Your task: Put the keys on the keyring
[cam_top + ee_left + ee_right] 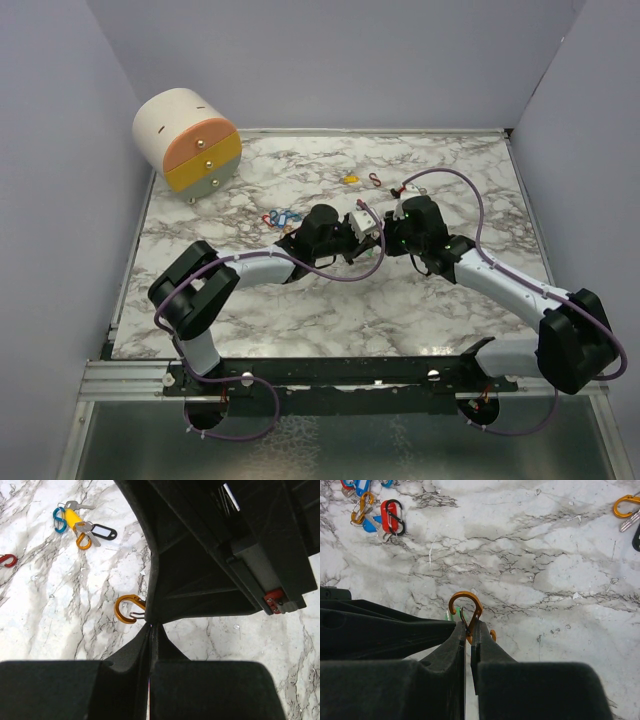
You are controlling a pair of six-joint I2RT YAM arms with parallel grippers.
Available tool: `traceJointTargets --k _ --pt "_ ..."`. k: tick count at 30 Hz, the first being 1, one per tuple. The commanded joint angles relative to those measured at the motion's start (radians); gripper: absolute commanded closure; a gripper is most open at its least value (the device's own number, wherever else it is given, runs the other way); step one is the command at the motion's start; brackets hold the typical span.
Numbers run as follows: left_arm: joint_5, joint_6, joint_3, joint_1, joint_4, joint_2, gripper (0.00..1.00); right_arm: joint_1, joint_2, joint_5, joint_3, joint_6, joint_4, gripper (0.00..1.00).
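My right gripper (470, 625) is shut on the keyring (466, 593), an orange clip whose hook sticks up past the fingertips above the marble table (560, 570). My left gripper (151, 626) is shut, its tips meeting the tips of the right gripper, with the same keyring (117, 609) poking out just left of them. A sliver of a green key (451, 614) shows at the left gripper's tip, beside the hook. From the top view, both grippers meet at mid-table (376, 233). Loose keys with red and blue tags (380, 517) lie apart.
A second bunch with a yellow tag (74, 517), a black tag (104, 531) and blue and orange clips lies farther off. A lone red clip (6, 560) is near it. A round drawer unit (188, 140) stands at the far left corner. Walls enclose the table.
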Motion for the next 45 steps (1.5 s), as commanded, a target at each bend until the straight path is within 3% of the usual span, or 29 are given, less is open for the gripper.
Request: traceJointTargets --k 1,9,26,45 --pt "-0.003 0.007 0.024 -0.003 0.023 -0.011 1.0 -0.005 -0.019 0.029 0.015 0.025 -0.024 0.99" --pt "-0.124 -0.108 -0.052 -0.003 0.074 -0.095 1.0 -0.022 0.012 0.059 0.029 0.077 -0.014 0.99" --pt "-0.009 -0.129 -0.058 -0.003 0.098 -0.099 1.0 -0.022 0.004 -0.043 0.054 0.094 -0.014 0.99" --pt "-0.018 -0.099 -0.022 -0.002 0.098 -0.07 1.0 -0.023 0.0 -0.074 0.06 0.072 -0.038 0.99"
